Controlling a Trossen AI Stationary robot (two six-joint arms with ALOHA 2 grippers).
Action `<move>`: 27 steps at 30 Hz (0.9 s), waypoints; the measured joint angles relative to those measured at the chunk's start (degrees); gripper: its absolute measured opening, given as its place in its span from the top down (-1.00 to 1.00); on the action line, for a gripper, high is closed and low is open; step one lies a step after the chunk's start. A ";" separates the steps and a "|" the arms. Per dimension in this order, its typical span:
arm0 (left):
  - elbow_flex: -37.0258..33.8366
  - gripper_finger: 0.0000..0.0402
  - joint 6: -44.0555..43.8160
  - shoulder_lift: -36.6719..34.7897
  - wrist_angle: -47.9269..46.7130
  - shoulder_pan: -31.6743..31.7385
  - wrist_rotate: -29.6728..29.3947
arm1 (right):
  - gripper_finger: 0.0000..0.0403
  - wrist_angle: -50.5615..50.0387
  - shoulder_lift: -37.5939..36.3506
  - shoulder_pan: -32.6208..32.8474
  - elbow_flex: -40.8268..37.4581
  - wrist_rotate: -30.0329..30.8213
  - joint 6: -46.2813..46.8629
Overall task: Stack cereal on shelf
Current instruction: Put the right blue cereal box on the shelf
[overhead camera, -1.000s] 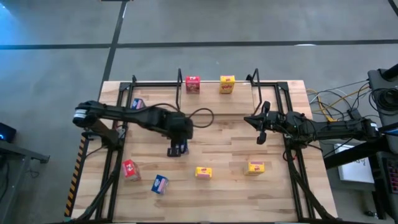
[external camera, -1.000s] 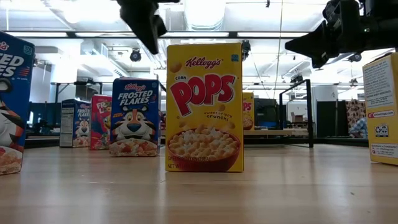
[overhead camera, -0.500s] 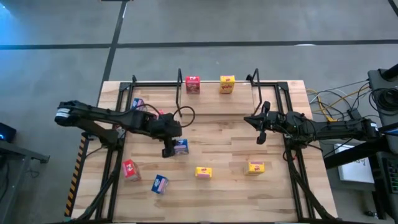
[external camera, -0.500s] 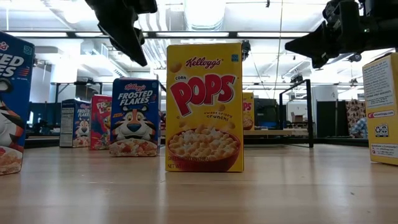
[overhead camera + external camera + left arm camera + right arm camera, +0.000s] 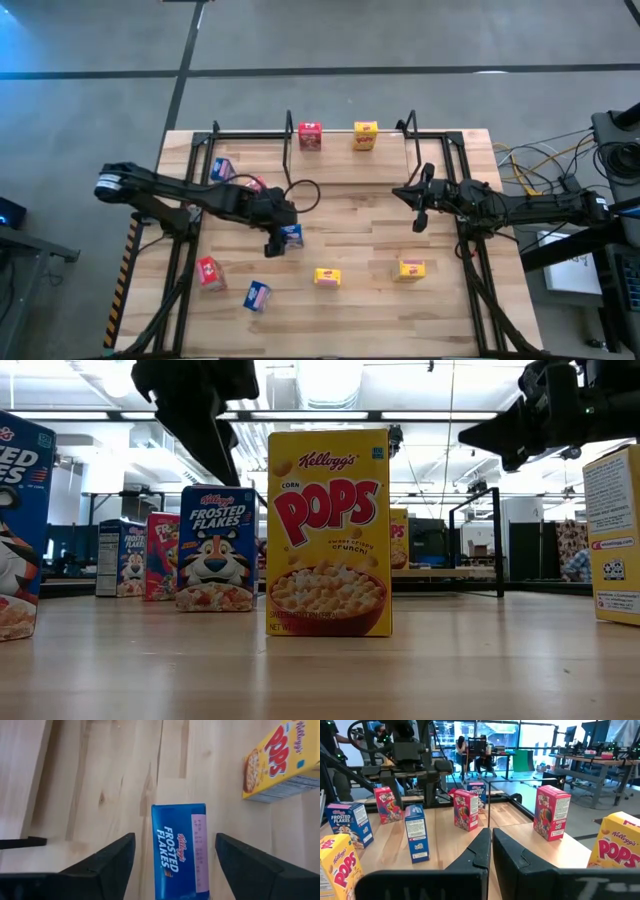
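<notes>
Left gripper spread wide over mid-table, a small blue cardboard Frosted Flakes box standing between the two dark fingers with clear gaps either side, so nothing is gripped. In the high view that gripper sits just left of the blue box, roughly centre-table. Risk, as judged: box is upright, narrow and light, so a finger meeting one face before the other would likely shove or tip it; an off-centre close could twist it out of the pads. A yellow Corn Pops box stands near, and could be clipped on a careless lift. The box's top face shows white lettering and a pale pink label panel, edges crisp, no visible crushing. Low rack with light wooden board and thin black frame lies along the far edge. Right gripper waits at right, fingers pressed together, empty.
</notes>
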 joint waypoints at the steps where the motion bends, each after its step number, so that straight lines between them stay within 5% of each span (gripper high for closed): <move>1: -0.01 -0.30 -0.01 0.25 0.00 0.00 -0.02 | 0.96 -0.09 0.00 0.00 -0.02 0.00 0.01; 17: -0.01 -0.28 -0.05 4.58 -0.07 -0.24 1.69 | 0.96 -0.14 0.00 0.00 -0.02 0.02 -0.03; 27: -0.01 0.06 -0.03 4.78 -0.07 -0.48 1.67 | 0.96 -0.14 0.00 0.00 0.00 0.02 -0.14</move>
